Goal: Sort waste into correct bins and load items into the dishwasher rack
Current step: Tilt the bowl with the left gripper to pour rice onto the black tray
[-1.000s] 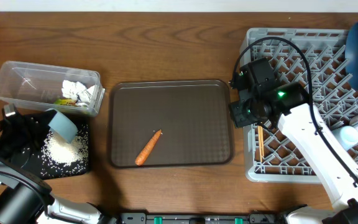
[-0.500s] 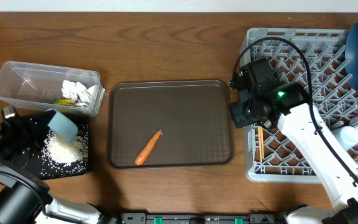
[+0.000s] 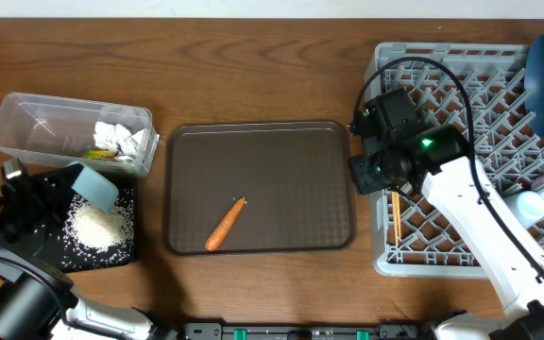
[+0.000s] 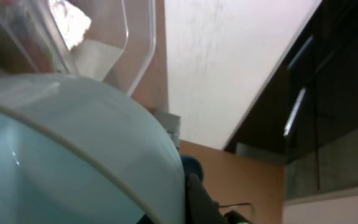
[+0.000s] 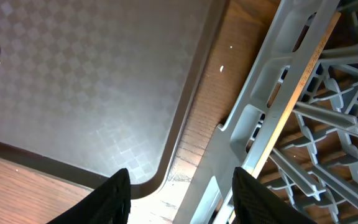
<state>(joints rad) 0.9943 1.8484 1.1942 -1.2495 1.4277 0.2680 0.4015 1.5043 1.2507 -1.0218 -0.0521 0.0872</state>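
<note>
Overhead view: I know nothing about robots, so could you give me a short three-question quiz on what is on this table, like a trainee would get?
1. True or false: the carrot lies inside the clear tub.
2. What is the left hand gripping?
A. a light blue cup
B. a crumpled tissue
C. a dark blue plate
3. Fill in the blank: the wooden chopsticks lie in the grey ____, just under the open right hand.

Key
1. False: it lies on the brown serving tray.
2. A
3. dishwasher rack
</note>
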